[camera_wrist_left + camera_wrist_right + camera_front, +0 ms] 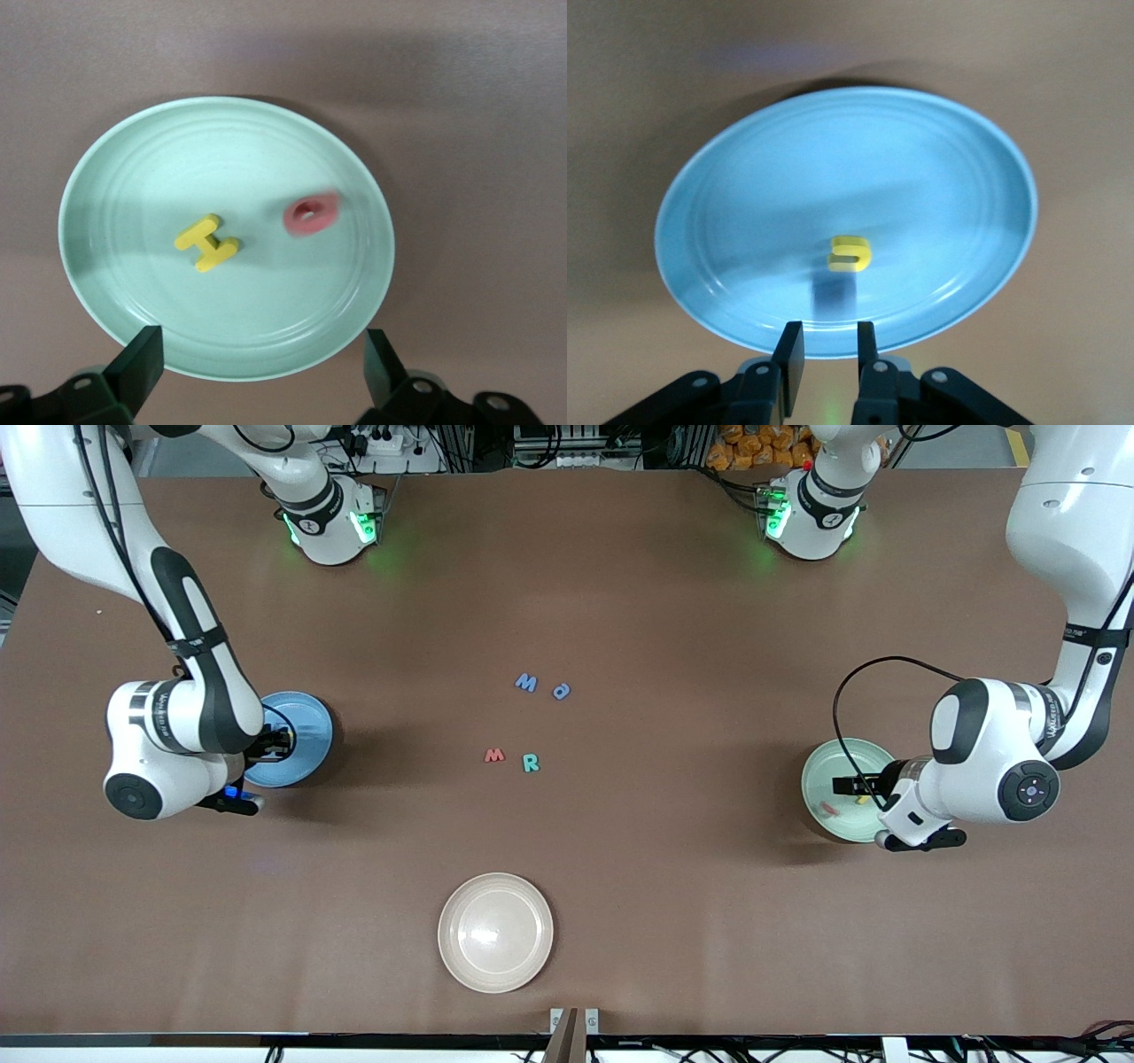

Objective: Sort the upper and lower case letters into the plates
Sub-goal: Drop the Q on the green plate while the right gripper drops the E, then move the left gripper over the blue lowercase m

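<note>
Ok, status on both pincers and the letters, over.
Left pincer open over mint plate, yellow letter and red letter inside. Right pincer near-shut, empty, over blue plate. Four letters mid-table. Nothing blocking.

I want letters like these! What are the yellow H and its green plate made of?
The yellow H looks like soft matte foam: thick, blunt-edged, no shine. The green plate looks like smooth hard plastic, perhaps melamine, with moulded rings and a faint sheen.
</note>
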Robot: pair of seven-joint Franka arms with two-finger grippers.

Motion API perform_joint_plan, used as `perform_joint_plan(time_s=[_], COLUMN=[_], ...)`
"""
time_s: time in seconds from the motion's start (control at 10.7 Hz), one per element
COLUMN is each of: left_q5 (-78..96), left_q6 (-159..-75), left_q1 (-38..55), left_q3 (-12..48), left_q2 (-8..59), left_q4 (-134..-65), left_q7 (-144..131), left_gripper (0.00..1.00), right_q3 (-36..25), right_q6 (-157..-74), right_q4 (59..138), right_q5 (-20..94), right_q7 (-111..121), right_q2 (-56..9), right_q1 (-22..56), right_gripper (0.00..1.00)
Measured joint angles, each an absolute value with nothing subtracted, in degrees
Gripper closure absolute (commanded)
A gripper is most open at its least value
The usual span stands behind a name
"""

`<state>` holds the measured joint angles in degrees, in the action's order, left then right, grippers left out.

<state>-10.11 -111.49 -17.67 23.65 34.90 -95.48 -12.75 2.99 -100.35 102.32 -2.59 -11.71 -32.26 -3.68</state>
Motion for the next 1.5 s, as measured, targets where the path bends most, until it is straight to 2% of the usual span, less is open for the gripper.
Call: perform_joint_plan(time_s=[0.37, 0.65, 0.94, 1.5], left_q5=[-10.1, -10.1, -10.1, -13.8], left_q6=[-111.4, -111.4, -111.3, -113.4], left_q1=[-16.5, -16.2, -15.5, 1.1], left_q3=[27.9, 33.5, 41.8, 44.9], left_q2=[33.0, 32.3, 32.3, 32.2], left_q4=[-94.9, -94.9, -95.1, -93.1], left_q7=[-11.3, -13.2, -23.7, -39.5], left_gripper=[0.00, 0.00, 0.00, 0.00], right_q3=[3.8, 3.9, 3.9, 3.9], right_q6=[-100.6, -101.2, -101.9, -102.7], right_q4=[102.5, 102.4, 102.4, 102.4], right_q5=[-1.0, 3.8, 7.7, 10.2], right_q7=[-11.8, -12.0, -12.4, -13.1], right_q2=[-32.2, -32.2, -32.2, -32.2], right_q1=[-2.9, -0.5, 0.2, 1.4], right_gripper=[0.02, 0.02, 0.02, 0.02])
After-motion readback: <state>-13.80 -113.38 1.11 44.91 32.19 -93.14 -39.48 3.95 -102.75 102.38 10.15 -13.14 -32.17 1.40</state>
